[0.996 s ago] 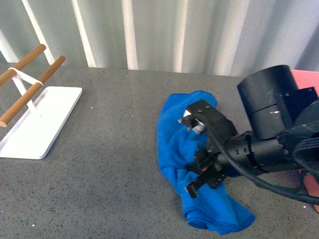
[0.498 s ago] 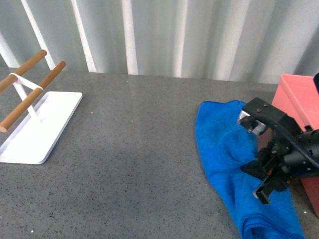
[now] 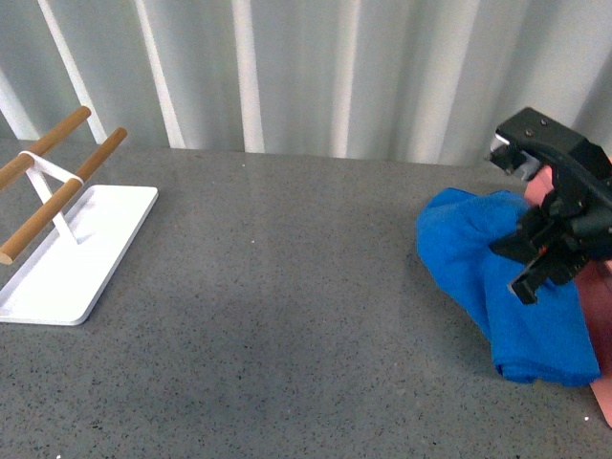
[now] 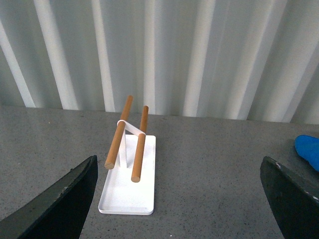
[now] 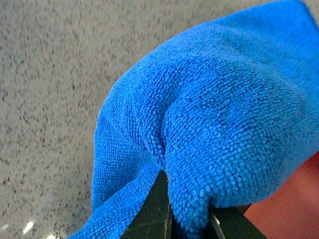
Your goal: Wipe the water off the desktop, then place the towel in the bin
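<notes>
Here, a dark grey speckled table (image 3: 287,316) fills the front view, backed by a pale ribbed wall (image 3: 316,67). At the far right, the robot's black right hand (image 3: 542,260) is clamped on a bright blue terry towel (image 3: 473,273). The towel is bunched at the grip and hangs in thick folds, its lower end close to the table; whether it touches cannot be told. Slivers of the salmon-pink bin (image 3: 602,316) show just behind the towel, at the right edge.

In the right wrist view, the towel (image 5: 219,109) bulges over two dark fingers (image 5: 157,209) that pinch a fold between them. The speckled table (image 5: 50,74) lies beneath, and a corner of the pink bin (image 5: 289,204) sits beside the grip.

On the table's left side, well apart from the towel, stands a flat white tray (image 3: 57,277) carrying two wooden rods (image 3: 72,182).

In the left wrist view, the left hand (image 4: 179,167) has its dark fingers (image 4: 65,199) spread wide apart above the table, facing the tray (image 4: 127,199). A scrap of blue towel (image 4: 309,149) shows at one edge.
</notes>
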